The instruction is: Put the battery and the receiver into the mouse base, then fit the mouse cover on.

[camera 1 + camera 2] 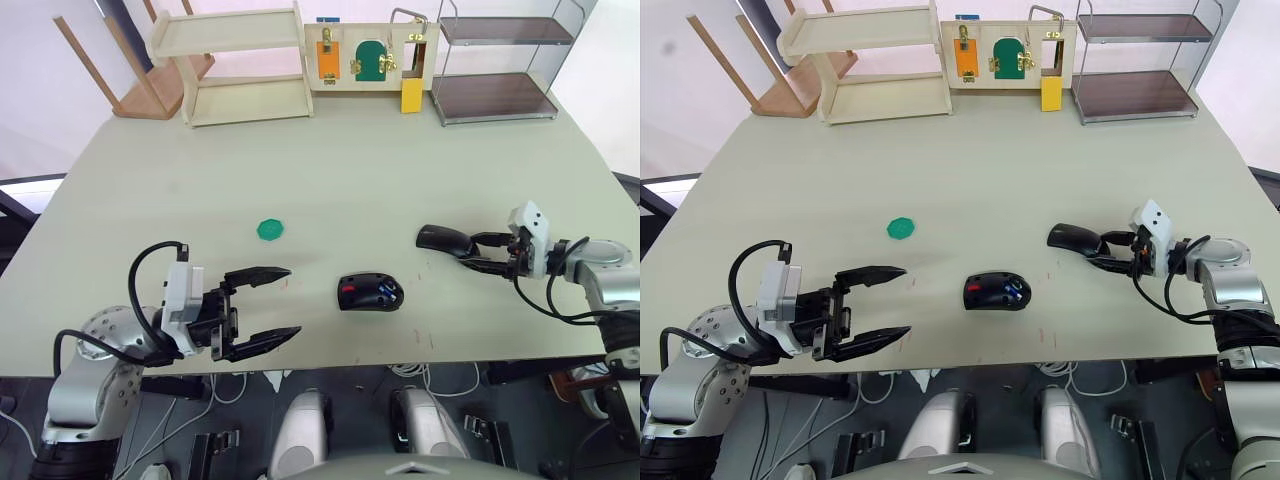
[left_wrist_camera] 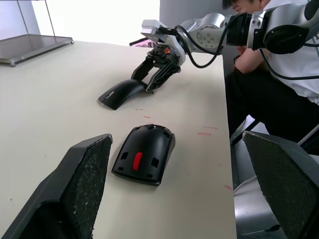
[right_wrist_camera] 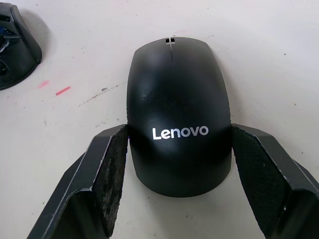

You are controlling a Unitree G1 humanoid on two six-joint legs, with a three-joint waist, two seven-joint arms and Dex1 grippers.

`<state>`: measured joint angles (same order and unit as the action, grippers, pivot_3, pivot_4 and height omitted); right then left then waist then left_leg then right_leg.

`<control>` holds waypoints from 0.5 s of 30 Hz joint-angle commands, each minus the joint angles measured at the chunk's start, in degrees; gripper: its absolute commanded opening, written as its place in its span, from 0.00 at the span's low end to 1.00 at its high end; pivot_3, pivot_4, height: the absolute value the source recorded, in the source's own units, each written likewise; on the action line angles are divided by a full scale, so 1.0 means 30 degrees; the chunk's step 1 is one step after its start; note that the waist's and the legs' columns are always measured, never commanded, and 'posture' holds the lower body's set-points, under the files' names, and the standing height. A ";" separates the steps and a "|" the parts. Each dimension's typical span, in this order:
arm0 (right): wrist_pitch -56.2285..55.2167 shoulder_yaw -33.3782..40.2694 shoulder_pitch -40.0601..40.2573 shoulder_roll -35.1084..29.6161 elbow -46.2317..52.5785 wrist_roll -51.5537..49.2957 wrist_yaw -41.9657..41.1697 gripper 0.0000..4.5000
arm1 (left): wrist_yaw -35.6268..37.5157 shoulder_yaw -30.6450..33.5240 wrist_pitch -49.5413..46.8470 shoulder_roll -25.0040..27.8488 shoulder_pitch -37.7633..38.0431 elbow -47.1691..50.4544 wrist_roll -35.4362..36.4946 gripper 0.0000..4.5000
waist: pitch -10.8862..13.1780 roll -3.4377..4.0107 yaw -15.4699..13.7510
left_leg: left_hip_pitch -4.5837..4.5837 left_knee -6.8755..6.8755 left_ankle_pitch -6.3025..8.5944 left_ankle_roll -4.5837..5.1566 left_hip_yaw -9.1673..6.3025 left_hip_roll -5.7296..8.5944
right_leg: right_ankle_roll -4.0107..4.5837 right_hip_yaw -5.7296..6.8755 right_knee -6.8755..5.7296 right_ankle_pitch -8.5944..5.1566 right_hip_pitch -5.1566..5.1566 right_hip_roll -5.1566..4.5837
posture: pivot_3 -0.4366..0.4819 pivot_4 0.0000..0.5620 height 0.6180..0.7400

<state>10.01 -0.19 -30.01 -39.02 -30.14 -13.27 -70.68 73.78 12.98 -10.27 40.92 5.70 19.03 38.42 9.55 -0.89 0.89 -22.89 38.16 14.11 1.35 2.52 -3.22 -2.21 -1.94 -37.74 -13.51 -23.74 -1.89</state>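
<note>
The right gripper (image 1: 470,253) was seen with its fingers (image 3: 107,174) closed against both sides of the mouse cover (image 3: 178,132), which rested on the table (image 1: 400,170). The left gripper (image 1: 268,308) was held wide apart near the table's front edge. Between the two grippers lay the mouse base (image 1: 370,292), with the blue battery (image 1: 384,293) seated inside it.

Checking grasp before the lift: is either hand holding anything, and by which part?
The right hand grips the mouse cover by the two sides of its rear end, the cover apparently resting on the table. The left hand is open, holding nothing.
</note>
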 commanded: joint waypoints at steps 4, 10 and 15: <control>-0.0032 0.0279 -0.0005 -0.0081 0.0666 -0.0153 0.0160 0.55 | 0.0093 -0.0043 0.0418 -0.0059 -0.0110 0.0166 0.0106 1.00 | 0.0000 0.0000 0.0002 | 0.0000 0.0000 0.0000 0.0000 0.0001 0.0000 | 0.0001 -0.0001 0.0002 0.0000 -0.0001 -0.0001 | 0.48 0.27 1.00; 0.0041 0.0374 0.0350 -0.0256 0.1339 -0.0267 0.0196 0.55 | 0.0138 -0.0039 0.0466 -0.0052 -0.0095 0.0100 0.0141 1.00 | 0.0002 0.0001 -0.0006 | 0.0000 -0.0007 0.0000 0.0000 0.0001 0.0000 | 0.0001 -0.0001 0.0002 0.0000 -0.0005 -0.0001 | 0.48 0.27 1.00; 0.0717 0.0552 0.0798 -0.0600 0.3531 -0.0884 -0.0210 0.55 | 0.0307 0.0040 0.0514 0.0031 -0.0111 -0.0038 0.0141 1.00 | 0.0003 0.0002 -0.0013 | -0.0002 -0.0008 0.0000 0.0000 0.0007 -0.0001 | -0.0001 -0.0006 -0.0001 -0.0001 -0.0014 0.0000 | 0.48 0.27 1.00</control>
<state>11.32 -0.02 -27.60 -39.47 -24.18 -14.05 -70.40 74.15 12.86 -9.57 40.86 5.59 18.56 38.42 9.56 -0.88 0.85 -22.90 38.11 14.11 1.35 2.54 -3.22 -2.21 -1.96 -37.74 -13.51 -23.79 -1.89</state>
